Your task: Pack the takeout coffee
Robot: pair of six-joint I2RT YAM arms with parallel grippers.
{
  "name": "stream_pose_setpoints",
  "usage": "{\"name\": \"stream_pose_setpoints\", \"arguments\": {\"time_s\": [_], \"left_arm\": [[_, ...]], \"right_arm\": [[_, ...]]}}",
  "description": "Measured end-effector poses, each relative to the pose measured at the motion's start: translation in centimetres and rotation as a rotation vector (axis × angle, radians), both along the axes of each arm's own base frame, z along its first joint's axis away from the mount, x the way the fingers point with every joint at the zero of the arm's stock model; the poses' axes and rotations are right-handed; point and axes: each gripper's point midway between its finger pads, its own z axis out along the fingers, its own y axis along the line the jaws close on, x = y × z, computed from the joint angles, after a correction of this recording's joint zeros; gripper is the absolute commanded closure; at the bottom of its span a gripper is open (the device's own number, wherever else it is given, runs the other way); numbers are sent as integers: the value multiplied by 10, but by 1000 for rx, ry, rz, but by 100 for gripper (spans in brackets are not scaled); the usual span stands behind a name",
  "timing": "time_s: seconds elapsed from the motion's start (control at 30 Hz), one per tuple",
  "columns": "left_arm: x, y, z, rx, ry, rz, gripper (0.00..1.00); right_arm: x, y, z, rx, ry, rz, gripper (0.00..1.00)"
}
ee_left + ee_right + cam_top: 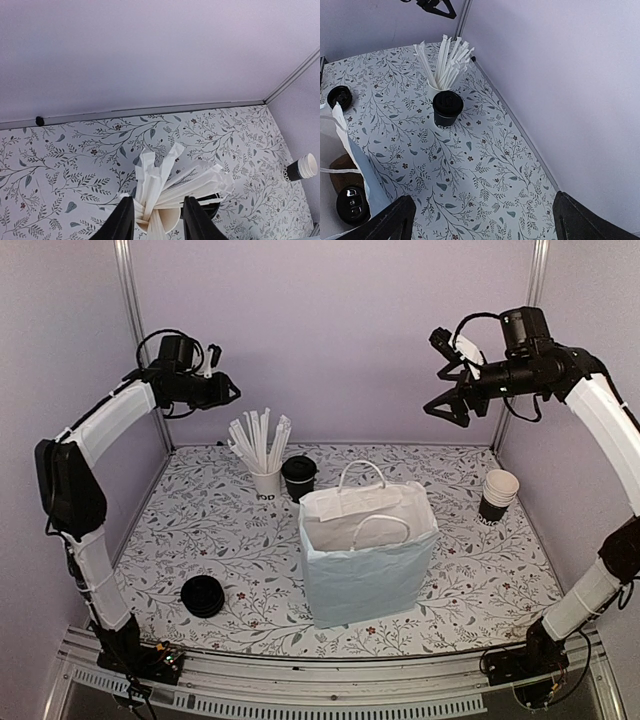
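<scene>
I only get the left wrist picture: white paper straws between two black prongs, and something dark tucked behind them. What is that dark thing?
Observer: A lidded black cup, standing beside the straw cup.
Visitor: Where would it be packed?
Observer: A white paper bag stands open in the middle of the table.
Visitor: Anything in it?
Observer: The right wrist view shows a second lidded cup down inside.

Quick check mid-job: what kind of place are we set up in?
Probably a mock takeout-coffee counter inside a lab enclosure: a white paper bag, a cup of wrapped straws and a lidded black cup stand on a floral tabletop, boxed in by plain lilac walls.
</scene>
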Motion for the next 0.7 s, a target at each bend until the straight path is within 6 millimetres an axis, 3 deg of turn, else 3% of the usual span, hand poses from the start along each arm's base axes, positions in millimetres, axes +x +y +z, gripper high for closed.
{"name": "stream_pose_setpoints", "arguments": {"time_s": [0.13, 0.27, 0.43, 0.7], "left_arm": [[28, -11, 0, -30, -16, -30, 66], [42, -15, -17, -47, 18, -23, 68], [49, -15, -38, -54, 65, 0, 71], [52, -15, -54, -62, 104, 18, 72]], "right_arm": [[2, -20, -7, 23, 21, -55, 1], [-4, -26, -1, 48, 1, -72, 1], [-7, -29, 8, 70, -25, -77, 1], [-7, -27, 7, 78, -21, -74, 1]]}}
